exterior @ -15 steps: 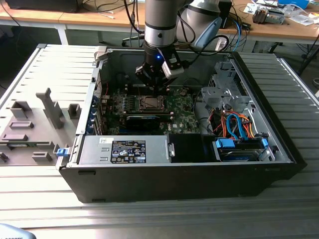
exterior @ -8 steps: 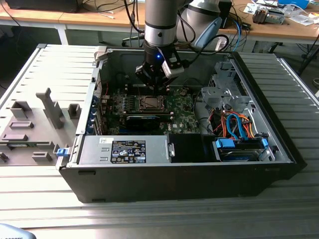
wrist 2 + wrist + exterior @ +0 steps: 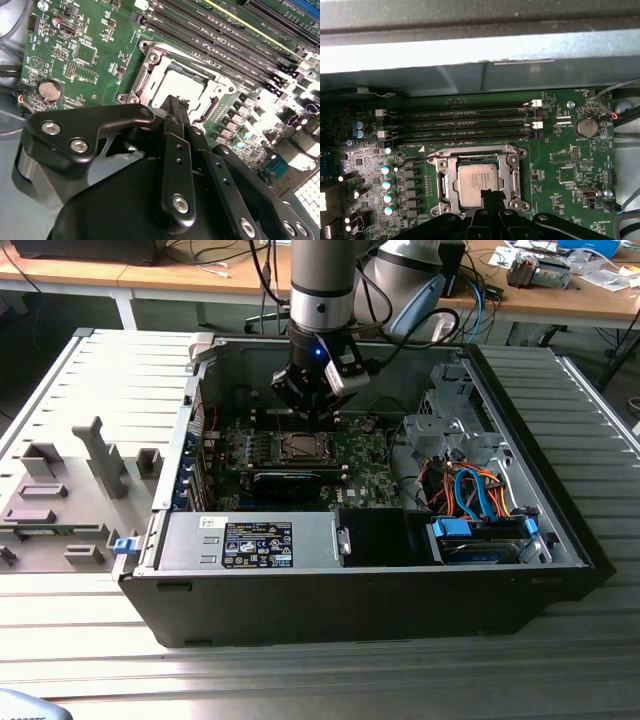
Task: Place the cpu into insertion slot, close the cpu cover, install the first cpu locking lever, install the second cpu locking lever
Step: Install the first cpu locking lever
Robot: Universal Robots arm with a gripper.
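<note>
The cpu [image 3: 476, 181], a dull silver square, lies in the insertion slot [image 3: 440, 192] on the green board. The silvery cpu cover [image 3: 513, 175] lies flat around it, framing the chip. In the second wrist view the cpu [image 3: 182, 86] and the cpu cover [image 3: 150, 80] show just beyond my black fingertips. My gripper [image 3: 491, 193] is shut with nothing between its fingers, its tips hovering over the socket's edge. In the exterior view the gripper [image 3: 308, 408] hangs inside the open computer case, just above the cpu [image 3: 299, 447]. A thin lever [image 3: 417, 160] sticks out at one corner of the frame.
Long black memory slots [image 3: 460, 125] run beside the socket, and a coin battery [image 3: 585, 127] sits near them. A black card [image 3: 288, 481], a drive cage with orange and blue cables [image 3: 470, 490] and the case walls [image 3: 330, 600] hem in the board. A grey fixture tray [image 3: 70, 490] lies at the exterior view's left.
</note>
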